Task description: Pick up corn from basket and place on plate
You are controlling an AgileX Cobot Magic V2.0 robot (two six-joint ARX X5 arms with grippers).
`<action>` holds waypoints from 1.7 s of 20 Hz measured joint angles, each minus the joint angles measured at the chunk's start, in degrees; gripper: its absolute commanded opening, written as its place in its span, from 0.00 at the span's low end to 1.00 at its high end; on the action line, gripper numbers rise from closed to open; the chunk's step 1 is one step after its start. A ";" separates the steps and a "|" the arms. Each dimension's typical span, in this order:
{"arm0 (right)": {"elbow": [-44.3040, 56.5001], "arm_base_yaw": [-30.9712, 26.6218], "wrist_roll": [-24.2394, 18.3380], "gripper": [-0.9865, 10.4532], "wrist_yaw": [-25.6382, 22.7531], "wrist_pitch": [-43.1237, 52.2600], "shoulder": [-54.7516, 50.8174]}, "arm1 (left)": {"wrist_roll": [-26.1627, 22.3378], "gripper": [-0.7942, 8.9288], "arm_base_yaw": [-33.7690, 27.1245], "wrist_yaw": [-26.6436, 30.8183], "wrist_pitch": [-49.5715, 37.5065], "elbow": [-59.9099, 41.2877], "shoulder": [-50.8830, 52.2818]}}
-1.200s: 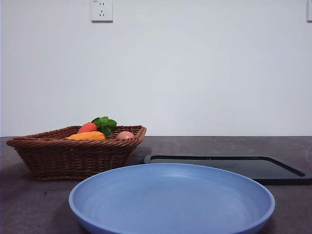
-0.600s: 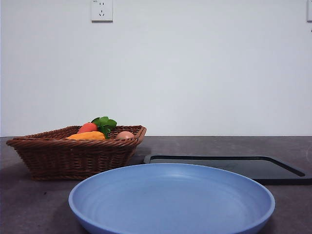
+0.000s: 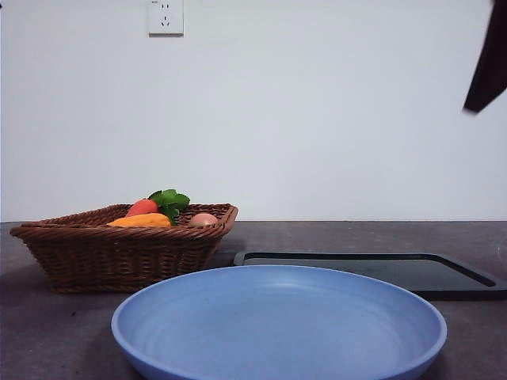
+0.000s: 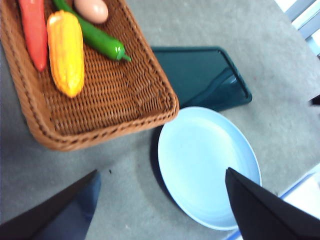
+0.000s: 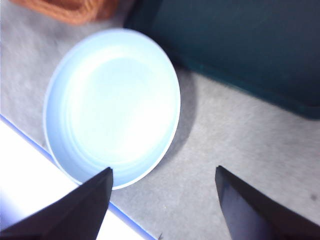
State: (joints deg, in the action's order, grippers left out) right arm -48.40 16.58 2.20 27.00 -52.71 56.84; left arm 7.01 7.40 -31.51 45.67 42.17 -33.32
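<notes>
The corn (image 4: 66, 52) lies in the brown wicker basket (image 4: 100, 129) between a red carrot (image 4: 31, 30) and a green pepper (image 4: 95, 37). From the front, the corn (image 3: 141, 221) just shows over the basket (image 3: 119, 253) rim at the left. The light-blue plate (image 3: 277, 324) sits empty in front. My left gripper (image 4: 161, 171) hangs open high above the table, between basket and plate (image 4: 207, 165), with nothing in it. My right gripper (image 5: 164, 169) is open too, high beside the plate (image 5: 112, 107). A black arm tip (image 3: 487, 63) shows at the front view's top right; I cannot tell whose.
A flat black tray (image 3: 372, 269) lies behind the plate to the right of the basket. A beige egg (image 3: 203, 219) also rests in the basket. A white wall with a socket (image 3: 165, 17) closes the back.
A black arm tip has come into the top right corner of the front view. Basket, corn, plate and tray have not moved.
</notes>
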 measured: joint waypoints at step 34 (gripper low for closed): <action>-0.11 10.01 3.13 0.09 -0.17 12.79 27.02 | 0.02 0.50 0.39 0.22 -4.79 3.04 -9.57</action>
State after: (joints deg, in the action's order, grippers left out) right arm -48.51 26.59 5.32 26.83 -39.92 83.85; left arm 7.03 7.79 -31.29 40.88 45.21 -42.89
